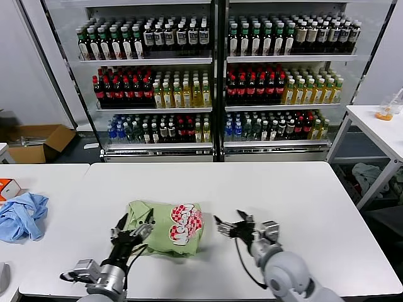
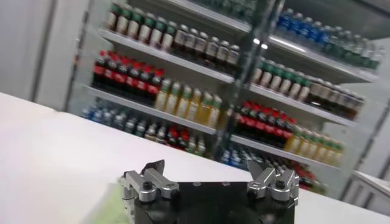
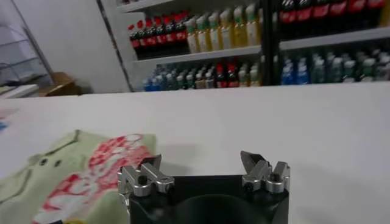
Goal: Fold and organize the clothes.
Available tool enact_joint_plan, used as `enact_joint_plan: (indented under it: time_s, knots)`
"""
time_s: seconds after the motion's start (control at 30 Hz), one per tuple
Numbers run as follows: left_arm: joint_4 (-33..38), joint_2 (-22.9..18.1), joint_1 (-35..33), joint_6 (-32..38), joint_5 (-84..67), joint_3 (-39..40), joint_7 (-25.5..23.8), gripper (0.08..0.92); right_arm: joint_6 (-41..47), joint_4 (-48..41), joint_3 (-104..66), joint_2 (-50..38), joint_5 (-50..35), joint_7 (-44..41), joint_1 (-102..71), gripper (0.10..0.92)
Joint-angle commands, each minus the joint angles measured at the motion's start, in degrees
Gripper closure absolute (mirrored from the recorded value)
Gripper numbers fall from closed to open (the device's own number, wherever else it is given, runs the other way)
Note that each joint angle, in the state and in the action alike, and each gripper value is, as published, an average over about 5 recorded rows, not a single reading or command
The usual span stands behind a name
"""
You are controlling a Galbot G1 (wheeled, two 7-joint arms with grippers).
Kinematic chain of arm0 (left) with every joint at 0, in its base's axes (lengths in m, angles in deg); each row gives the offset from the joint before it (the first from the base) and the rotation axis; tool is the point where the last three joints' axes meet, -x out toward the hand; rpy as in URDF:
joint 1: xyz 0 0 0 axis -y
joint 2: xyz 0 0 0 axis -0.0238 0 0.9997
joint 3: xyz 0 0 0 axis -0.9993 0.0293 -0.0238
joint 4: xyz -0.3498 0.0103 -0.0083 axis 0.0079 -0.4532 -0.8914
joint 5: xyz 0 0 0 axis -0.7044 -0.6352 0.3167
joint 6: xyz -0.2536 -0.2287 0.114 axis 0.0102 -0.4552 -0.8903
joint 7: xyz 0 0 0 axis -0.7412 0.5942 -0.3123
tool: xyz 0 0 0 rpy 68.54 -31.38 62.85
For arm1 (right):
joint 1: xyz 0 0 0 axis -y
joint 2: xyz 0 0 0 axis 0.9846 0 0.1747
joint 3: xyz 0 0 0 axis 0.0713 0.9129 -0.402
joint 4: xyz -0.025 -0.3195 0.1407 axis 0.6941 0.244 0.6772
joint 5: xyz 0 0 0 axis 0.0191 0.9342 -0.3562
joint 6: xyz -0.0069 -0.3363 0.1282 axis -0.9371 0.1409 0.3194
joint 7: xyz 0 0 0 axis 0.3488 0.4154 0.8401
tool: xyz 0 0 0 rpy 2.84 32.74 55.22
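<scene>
Head view: polo shirt (image 1: 169,228) lies folded into a compact bundle on the white table (image 1: 302,201), red-and-white print up, near the table's front edge. Left gripper (image 1: 135,233) sits at the shirt's left edge, jaws spread, holding nothing; whether a fingertip touches the fabric is hard to tell, since the gripper overlaps the cloth. Right gripper (image 1: 234,228) is just beside the shirt's right edge, apart from it, jaws spread wide and empty. Both arms are cut off by the frame's lower edge. Light blue cloth (image 1: 22,215) is crumpled on the neighbouring table, well apart from the shirt. Bottle cooler (image 1: 217,75) stands beyond the table.

Left wrist view: left gripper (image 2: 210,175) shows jaws wide apart with nothing between. Only a blurred green sliver of shirt (image 2: 116,204) shows beside one finger; print and collar are not visible here. Cooler shelves fill the background.

Right wrist view: right gripper (image 3: 204,173) has jaws open over bare table. This view shows more clearly the shirt's (image 3: 79,176) collar and small dark buttons, next to the print. Shirt is cut off by the frame edge.
</scene>
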Motion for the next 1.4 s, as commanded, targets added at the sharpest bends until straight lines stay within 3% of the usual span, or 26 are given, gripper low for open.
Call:
enact_joint_plan:
  time_s: [0.03,0.37,1.07,1.17,1.4]
  knots:
    - [-0.3,0.4,-3.1,1.6,-0.6,-6.2,1.3,0.177,2.1,-6.0,9.4,12.0,-2.2,3.3,6.6,0.203]
    - [-0.5,0.5,-2.9,1.1,-0.7,-5.6,1.4,0.177,1.6,-7.3,8.7,14.4,-3.2,6.5,4.9,0.224]
    - [-0.2,0.7,-3.3,0.4,-2.7,-5.1,1.4,0.177,1.3,-7.8,1.3,10.9,-5.6,2.9,1.1,0.842]
    - [0.0,0.7,-3.5,0.4,-2.8,-5.1,1.4,0.177,1.7,-8.8,0.1,8.9,-2.6,-0.8,2.1,0.887]
    - [0.2,0.7,-3.4,0.2,-2.8,-4.8,1.3,0.177,1.9,-11.1,-3.1,2.7,6.4,-10.5,4.7,0.889]
